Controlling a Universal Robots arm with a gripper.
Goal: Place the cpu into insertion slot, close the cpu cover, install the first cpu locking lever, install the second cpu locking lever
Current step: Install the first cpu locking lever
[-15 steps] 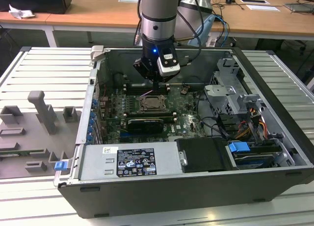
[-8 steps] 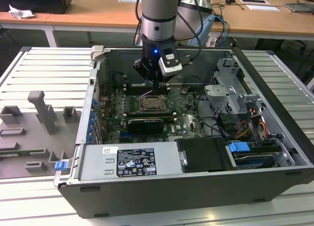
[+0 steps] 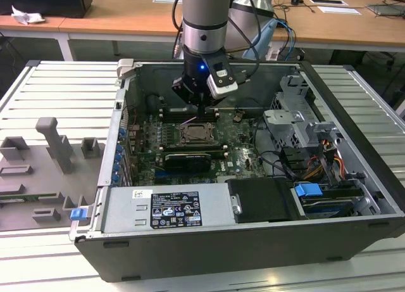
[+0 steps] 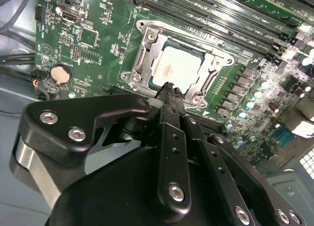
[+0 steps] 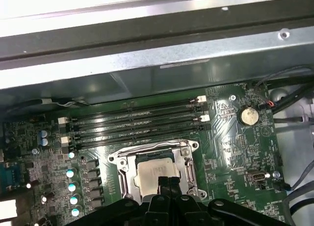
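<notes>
Black gripper (image 4: pixel 169 91) linkage sits closest to the lens in the second wrist view, its jaws pressed together into one narrow tip with nothing between them. That tip hangs just over the near edge of the insertion slot (image 4: pixel 171 64), which serves as the landmark for everything else. Seated inside the slot lies the cpu (image 4: pixel 177 68), its dull silver-tan top showing flat and square. Around the cpu the cpu cover (image 5: pixel 184 160) appears to be lowered, its silvery frame bordering the chip on all sides in both wrist views. Whether either locking lever is latched cannot be told. Beyond the slot run the long memory rails (image 5: pixel 137 125), and off to one side of it a coin cell (image 5: pixel 249 115) sits on the green motherboard (image 5: pixel 230 152). In the exterior view the arm stands upright over the slot inside the open computer case (image 3: pixel 354 241), which rests on the ribbed bench (image 3: pixel 57 89).

Judging by the clenched tip, the work in hand is pushing, not grasping. Doing it well probably means pressing with the tip on metal frame or lever only, never on the chip's top, moving slowly and keeping the tool upright so it does not skid onto the board.
</notes>
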